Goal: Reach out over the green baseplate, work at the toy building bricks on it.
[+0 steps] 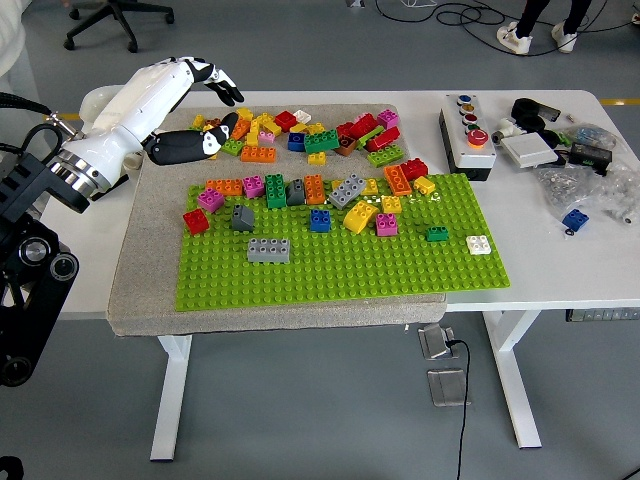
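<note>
nearest, the green baseplate [340, 275] is untouched; the left hand [205, 110], spread and empty, should be lowered squarely onto the loose bricks [300, 130].

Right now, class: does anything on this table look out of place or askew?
Yes. One blue brick lies alone on the bare table, right of the green baseplate, beside clear plastic bags. On the baseplate, a yellow brick sits tilted, not square to the studs.

I observe my left hand [205, 105] extended from the left on its white forearm, fingers spread and thumb apart, grasping nothing; right arm unseen.
</note>
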{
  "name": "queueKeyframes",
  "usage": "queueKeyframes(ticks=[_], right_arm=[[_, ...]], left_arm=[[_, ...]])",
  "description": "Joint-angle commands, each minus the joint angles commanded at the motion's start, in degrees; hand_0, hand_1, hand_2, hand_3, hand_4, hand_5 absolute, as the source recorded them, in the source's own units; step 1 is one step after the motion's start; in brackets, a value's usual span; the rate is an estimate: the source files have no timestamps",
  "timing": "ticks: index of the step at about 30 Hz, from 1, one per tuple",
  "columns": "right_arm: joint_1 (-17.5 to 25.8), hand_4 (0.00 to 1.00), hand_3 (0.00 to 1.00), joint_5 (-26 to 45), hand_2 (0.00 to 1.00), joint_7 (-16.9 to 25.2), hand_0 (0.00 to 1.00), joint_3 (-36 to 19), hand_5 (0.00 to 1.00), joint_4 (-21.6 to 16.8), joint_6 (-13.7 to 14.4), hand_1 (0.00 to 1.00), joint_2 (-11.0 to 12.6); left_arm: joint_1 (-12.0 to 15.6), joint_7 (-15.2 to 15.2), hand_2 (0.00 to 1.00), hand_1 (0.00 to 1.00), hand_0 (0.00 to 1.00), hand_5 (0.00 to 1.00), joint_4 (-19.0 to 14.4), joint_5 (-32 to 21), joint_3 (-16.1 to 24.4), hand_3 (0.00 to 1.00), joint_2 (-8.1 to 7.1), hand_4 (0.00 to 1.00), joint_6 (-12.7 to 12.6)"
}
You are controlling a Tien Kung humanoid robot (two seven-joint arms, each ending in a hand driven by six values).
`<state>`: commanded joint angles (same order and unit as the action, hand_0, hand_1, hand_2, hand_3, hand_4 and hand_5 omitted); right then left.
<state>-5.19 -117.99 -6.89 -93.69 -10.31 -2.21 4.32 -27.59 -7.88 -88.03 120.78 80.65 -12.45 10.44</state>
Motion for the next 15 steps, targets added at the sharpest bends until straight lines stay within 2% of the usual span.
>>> queueKeyframes(ticks=[8, 9, 14, 15], right_arm=[[-0.04, 0.695, 0.514, 0.10, 0.609, 0.06, 0.728, -0.07, 0.526, 0.00, -0.04, 0.609, 0.02], [-0.03, 0.695, 0.514, 0.16, 0.608, 0.07, 0.728, -0.08, 0.524, 0.00, -0.04, 0.609, 0.03], [-0.01, 0.695, 0.514, 0.26, 0.608, 0.09, 0.728, -0.13, 0.524, 0.00, -0.05, 0.609, 0.05], [-0.01, 0.696, 0.514, 0.28, 0.609, 0.09, 0.728, -0.14, 0.523, 0.00, -0.04, 0.609, 0.05]], left_arm=[[-0.14, -0.23, 0.564, 0.736, 0.829, 0.219, 0.12, 0.09, 0.12, 0.551, -0.01, 0.553, 0.25], [-0.16, -0.34, 0.630, 0.768, 0.839, 0.217, 0.16, 0.31, 0.20, 0.616, -0.02, 0.620, 0.51], [-0.21, -0.71, 0.630, 0.768, 0.839, 0.217, 0.56, 1.39, 0.29, 0.616, -0.10, 0.620, 1.81], [-0.23, -0.78, 0.670, 0.789, 0.848, 0.238, 0.78, 1.59, 0.16, 0.666, -0.13, 0.689, 2.07]])
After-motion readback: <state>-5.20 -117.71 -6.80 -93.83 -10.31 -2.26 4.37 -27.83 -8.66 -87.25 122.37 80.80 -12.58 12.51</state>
